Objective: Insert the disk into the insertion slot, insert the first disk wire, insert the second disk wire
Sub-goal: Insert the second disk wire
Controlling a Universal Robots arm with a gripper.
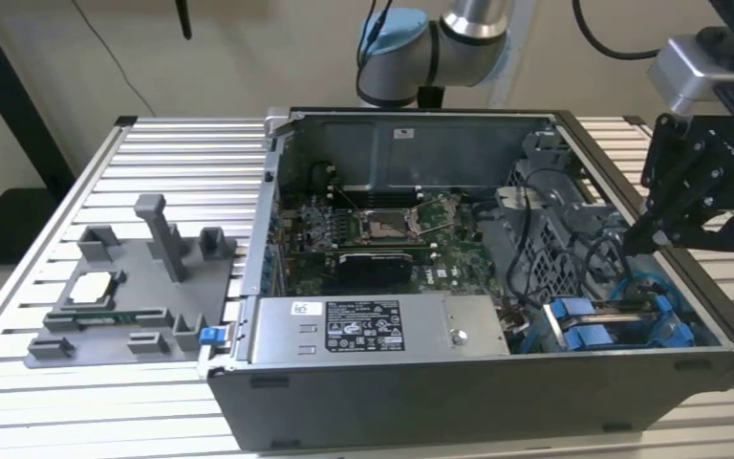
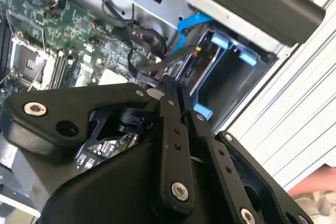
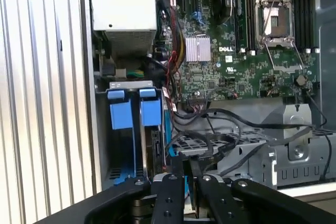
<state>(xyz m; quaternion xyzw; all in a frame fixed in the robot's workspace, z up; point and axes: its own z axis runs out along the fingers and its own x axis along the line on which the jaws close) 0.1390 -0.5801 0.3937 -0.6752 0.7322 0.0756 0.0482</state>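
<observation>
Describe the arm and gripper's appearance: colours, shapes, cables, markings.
The arm has silver-grey tube segments with a light blue joint cap and black cables trailing beside it. A grey box-shaped module sits above the gripper, which is matte black, built of flat linkage bars joined by silver pins and screws, with pale lettering on its body. Its slim fingers taper to narrow tips.

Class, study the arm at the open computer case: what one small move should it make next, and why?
Probably ease the pincer slightly down toward the insertion slot: it hangs just above loose black wires beside the slot's blue tabs, and whether a wire is seated there cannot be told.
</observation>
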